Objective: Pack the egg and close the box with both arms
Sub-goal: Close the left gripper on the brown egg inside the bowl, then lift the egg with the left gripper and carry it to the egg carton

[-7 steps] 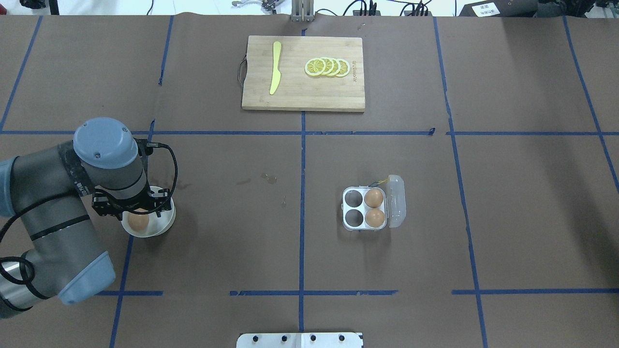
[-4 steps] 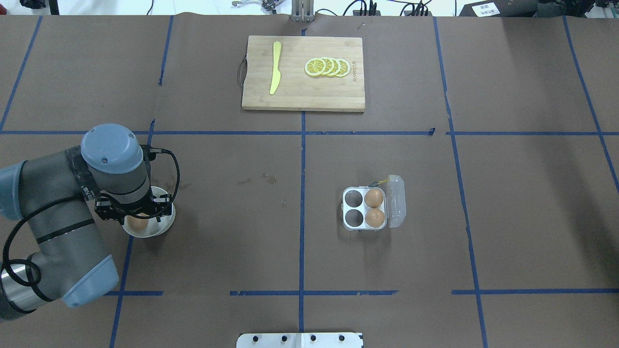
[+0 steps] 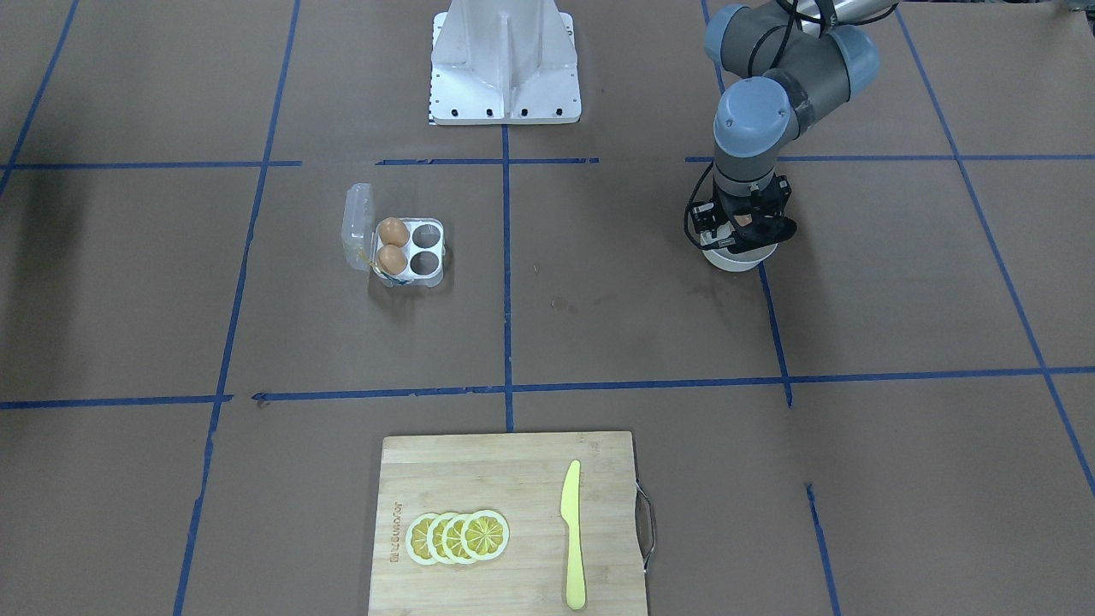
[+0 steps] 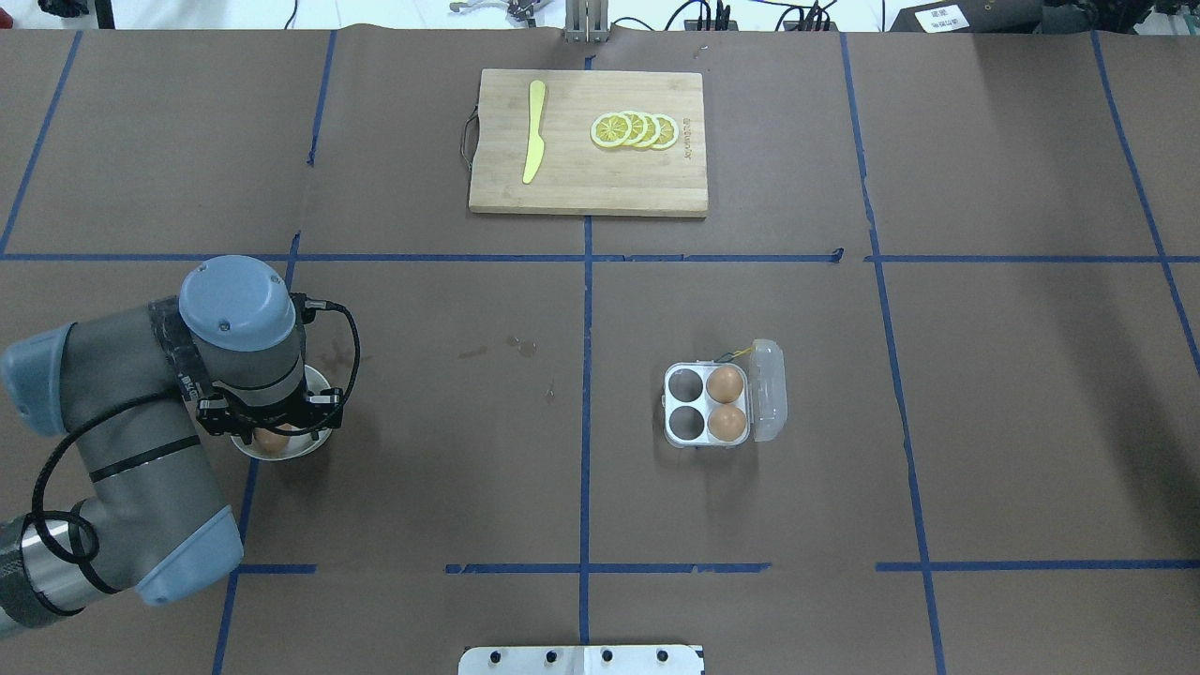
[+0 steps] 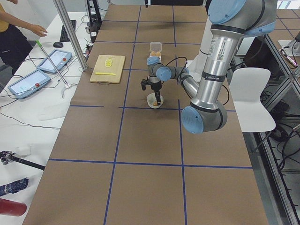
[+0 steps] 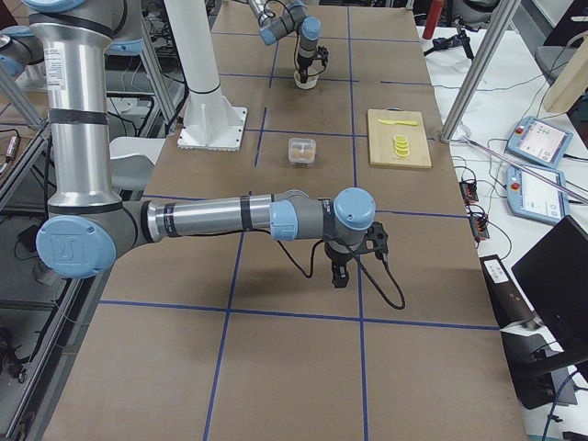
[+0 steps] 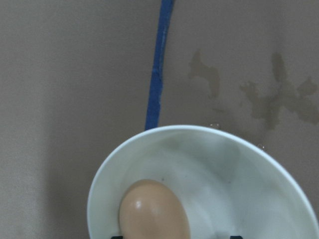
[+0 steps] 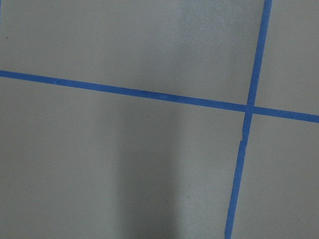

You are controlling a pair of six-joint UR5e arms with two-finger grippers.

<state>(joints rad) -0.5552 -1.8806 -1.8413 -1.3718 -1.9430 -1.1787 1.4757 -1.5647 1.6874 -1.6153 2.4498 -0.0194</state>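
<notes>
Hovering low over a white bowl (image 4: 302,448) at the near left of the brown tabletop (image 4: 450,487): the left pincer (image 4: 271,429), pointing straight down.

Overhead: the egg (image 4: 272,440) lies in that bowl, partly under the black pincer body. The box (image 4: 771,389) sits well apart, right of centre, with its clear lid swung out to the right. Two other brown eggs (image 4: 725,384) fill the cells beside the lid. The two cells away from the lid are empty. A wooden cutting board (image 4: 581,178) at the far edge carries a yellow knife (image 4: 533,131) and lemon slices (image 4: 635,130).

Front-facing: same layout, mirrored. The pincer fingers reach down inside the bowl rim. A white base stand (image 3: 505,68) is at the top.

Exterior left: the left arm's forearm stretches out to the bowl, pincer vertical above it. The box and board lie farther along.

Exterior right: the right pincer (image 6: 338,274) hangs fingers-down above bare tabletop near a blue tape line (image 6: 276,312). It is fully open.

Left wrist: the egg rests on the bowl floor, toward the lower left. Two dark fingertips (image 7: 116,237) show at the bottom edge, spread wide with one on each side of the egg. The jaws are open and not clamped. One tip is just beside the shell, the other clearly apart.

Right wrist: only tabletop and crossing tape lines.
</notes>
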